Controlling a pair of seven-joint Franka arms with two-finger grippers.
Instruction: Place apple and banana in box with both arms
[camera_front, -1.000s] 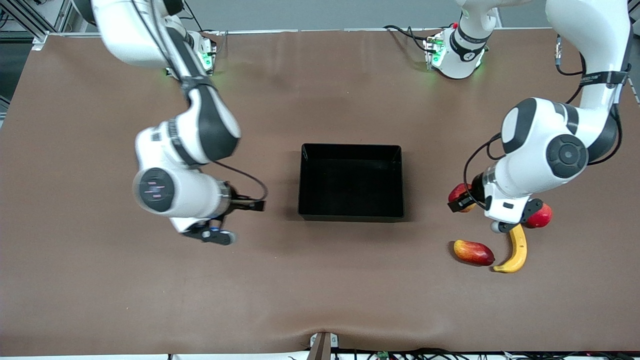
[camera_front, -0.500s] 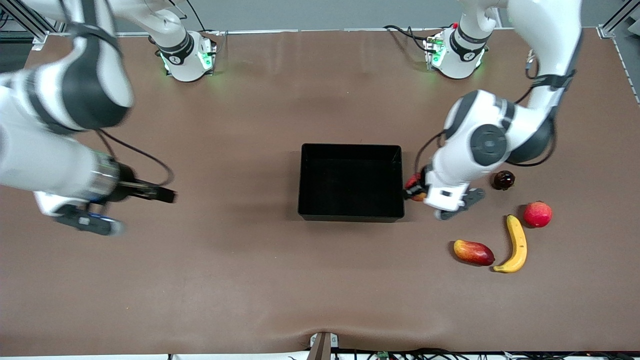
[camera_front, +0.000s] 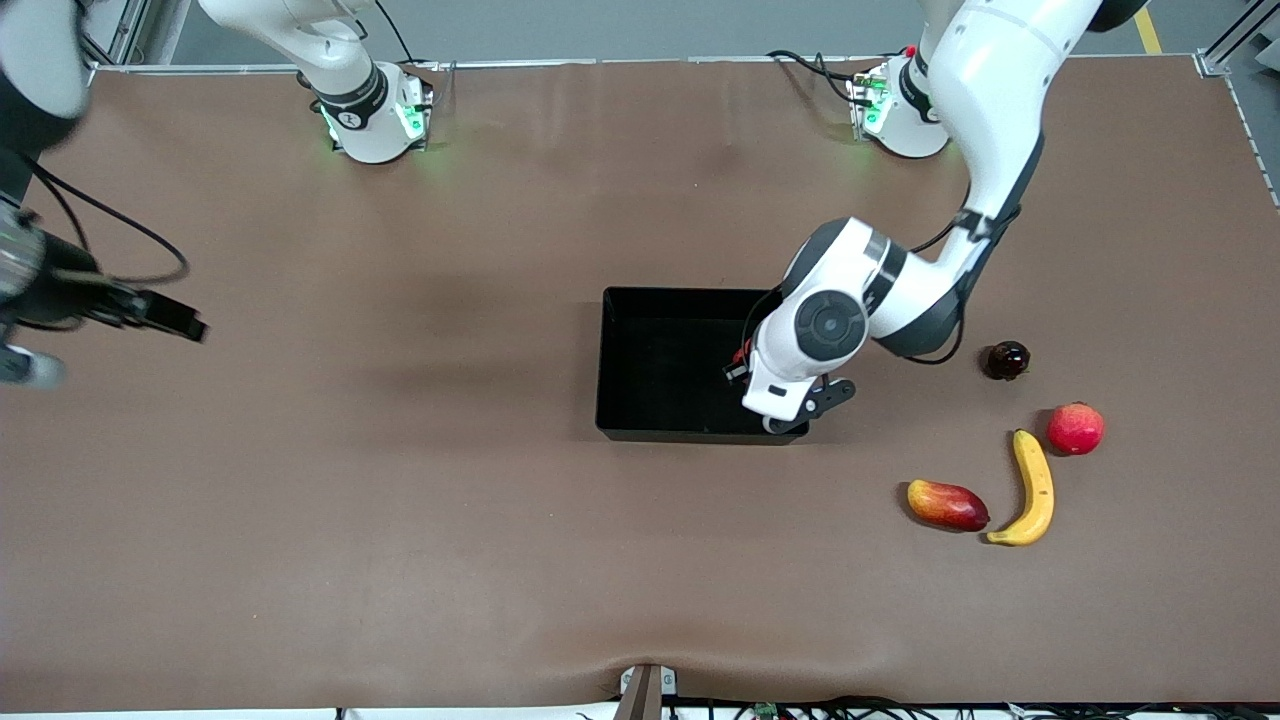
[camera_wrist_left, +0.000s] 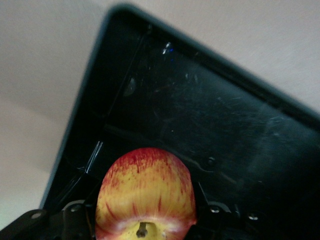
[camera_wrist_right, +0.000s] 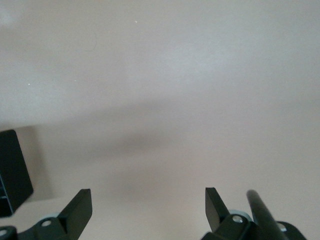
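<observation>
Over box (camera_wrist_left: 125, 75), apple (camera_wrist_left: 145, 192) in left claw (camera_wrist_left: 142, 220)

My worktop (camera_front: 400, 560) is covered edge to edge in a plain brown mat, slightly rippled along the edge nearest the front camera, where a small bracket (camera_front: 645, 690) sits at mid-length. Grey floor (camera_front: 620, 25) shows past the top edge, with aluminium frame posts (camera_front: 1225, 45) at the corners.

One box (camera_front: 620, 360), one apple (camera_wrist_left: 145, 192), one banana (camera_front: 1033, 490), three other fruits (camera_front: 947, 504).
</observation>
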